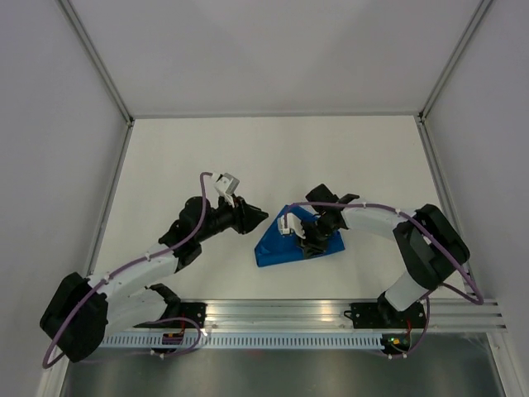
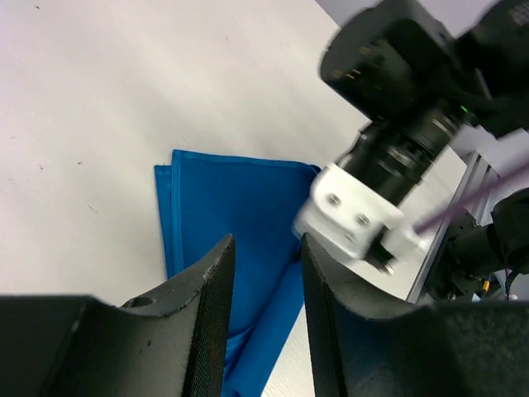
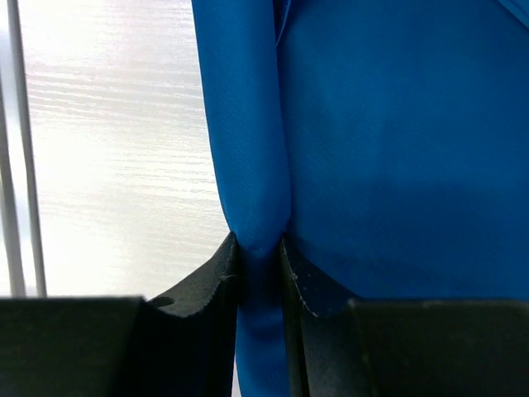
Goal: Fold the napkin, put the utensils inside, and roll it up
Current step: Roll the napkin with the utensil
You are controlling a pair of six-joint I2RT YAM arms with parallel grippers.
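The napkin (image 1: 277, 250) is lying folded on the worktop (image 1: 248, 157), right of centre, toward the near edge. The right hand (image 3: 259, 256) is pinching a rolled fold of it. The left hand (image 2: 264, 248) is hovering just left, partly open, gripping nothing.

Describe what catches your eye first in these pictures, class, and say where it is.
A bright blue napkin lies folded on the white table, near the front edge. The right tool pinches a raised fold of it, while the left tool hangs open and empty close by.
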